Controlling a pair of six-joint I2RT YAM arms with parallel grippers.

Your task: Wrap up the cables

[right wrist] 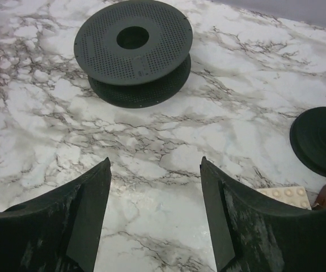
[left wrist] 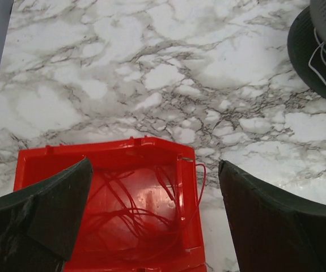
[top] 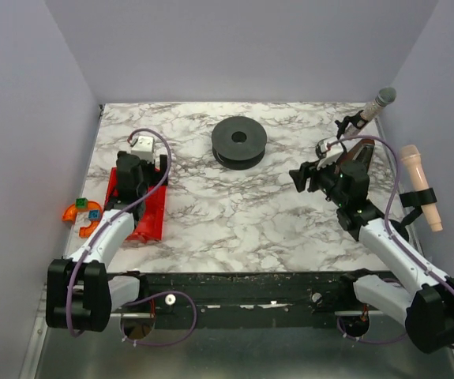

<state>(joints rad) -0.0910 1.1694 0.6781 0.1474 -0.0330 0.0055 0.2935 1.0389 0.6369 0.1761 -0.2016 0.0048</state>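
At left side of the marble tabletop (top: 234, 205): red tray (top: 149, 212), with thin red cable (left wrist: 134, 212) inside in loose, tangled loops, one loop a little over the right wall of the tray. Directly above the tray: left claw (left wrist: 154, 170), fingers wide apart, holding nothing, not touching the cable.

Toward far centre of the tabletop: black spool (top: 238, 142), flat on one flange, top flange perforated, with round hole in the middle. Well apart from the tray. On its core, a few turns of white wire (left wrist: 321, 59), visible only from the left wrist view.

At right side: right claw (right wrist: 154, 164), also apart, nothing between the fingers, hovering over bare marble. Pointed toward the spool, but well short of it. Just to the right of this claw: second black disc (right wrist: 318, 141) and pale studded plate (right wrist: 284, 197), both only partly seen.

Along right edge: grey-headed microphone (top: 378, 104) and beige microphone (top: 418, 185), each in black holder. Near left edge, beside the tray: small orange curved piece (top: 79, 215); cannot tell what it is.
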